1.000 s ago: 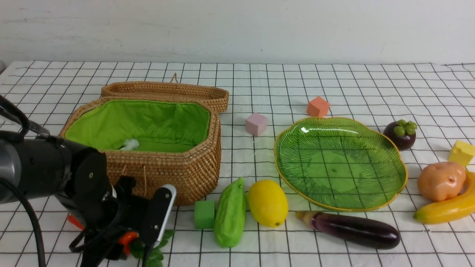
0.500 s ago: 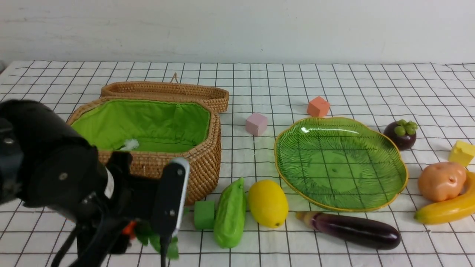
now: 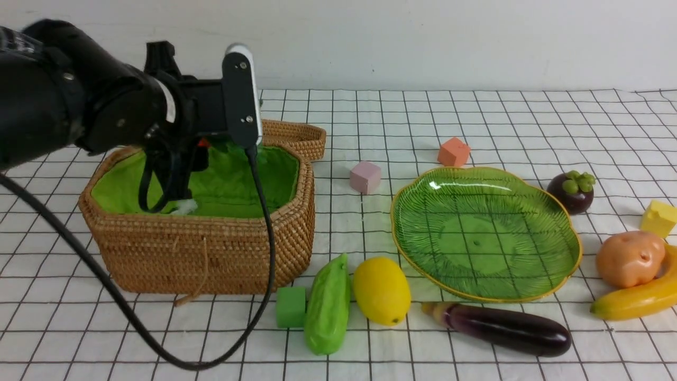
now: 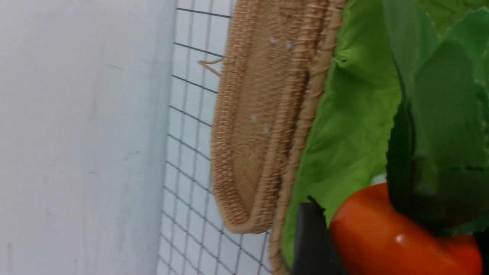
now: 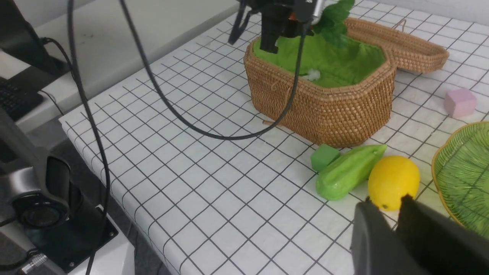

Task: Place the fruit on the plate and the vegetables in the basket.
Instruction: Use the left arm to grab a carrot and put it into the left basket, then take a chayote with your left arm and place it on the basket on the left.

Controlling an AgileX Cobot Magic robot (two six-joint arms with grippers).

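My left gripper (image 3: pixel 198 151) is shut on the orange carrot (image 4: pixel 397 236) and holds it, green leaves (image 4: pixel 439 114) hanging, over the open wicker basket (image 3: pixel 211 248) with green lining. The cucumber (image 3: pixel 329 307), lemon (image 3: pixel 382 290) and eggplant (image 3: pixel 502 327) lie in front. The green glass plate (image 3: pixel 478 298) has nothing on it. The mangosteen (image 3: pixel 571 191), potato (image 3: pixel 628 258) and banana (image 3: pixel 634 299) lie at the right. My right gripper (image 5: pixel 387 208) is out of the front view; its wrist view shows it part open and empty, near the lemon (image 5: pixel 393 181).
Foam cubes lie about: green (image 3: pixel 291 307) beside the cucumber, pink (image 3: pixel 365 177) and orange (image 3: pixel 453 152) behind the plate, yellow (image 3: pixel 657 218) at the far right. The basket's lid (image 3: pixel 296 135) lies open behind it. The left arm's cable (image 3: pixel 158 344) trails over the cloth in front of the basket.
My left gripper has risen from the table's front left with the carrot and moved back, over the basket. The other things have not moved.
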